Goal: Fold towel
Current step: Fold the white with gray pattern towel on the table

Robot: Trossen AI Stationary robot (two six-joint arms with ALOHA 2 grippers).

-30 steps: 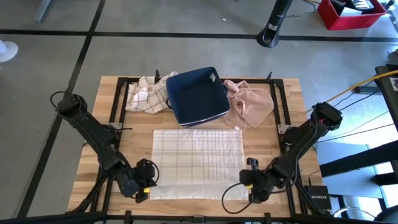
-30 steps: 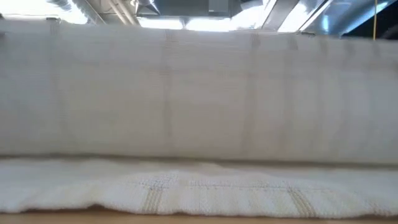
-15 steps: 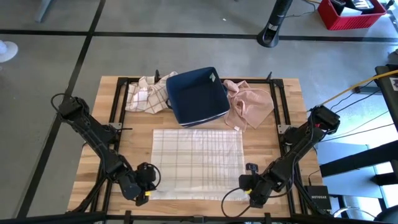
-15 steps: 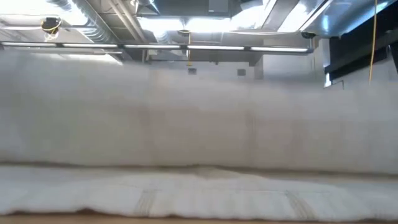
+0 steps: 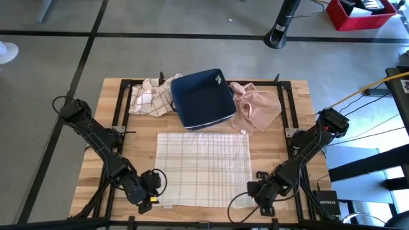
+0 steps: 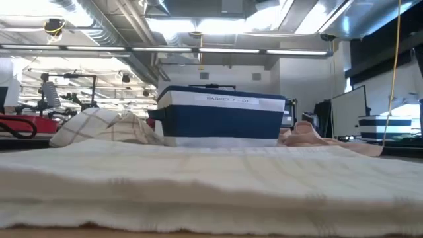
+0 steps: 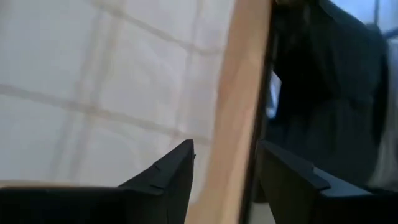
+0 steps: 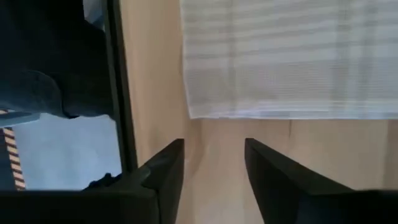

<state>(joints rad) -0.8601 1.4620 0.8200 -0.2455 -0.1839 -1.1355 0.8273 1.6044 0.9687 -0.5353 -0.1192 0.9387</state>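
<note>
Towel (image 5: 203, 167) flat on table (image 5: 281, 121) – only low view shows basket's (image 6: 221, 121) label. Left gripper (image 5: 153, 182), right gripper (image 5: 257, 186) both parted, empty, at near corners.

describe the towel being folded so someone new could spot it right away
Start at the wooden table and find the dark blue basket near its far edge. The towel lies flat on the near side of that basket, between the two arms. It is white with a faint plaid grid and spread out smooth, unlike the crumpled checked cloth and pink cloth beside the basket.
</note>
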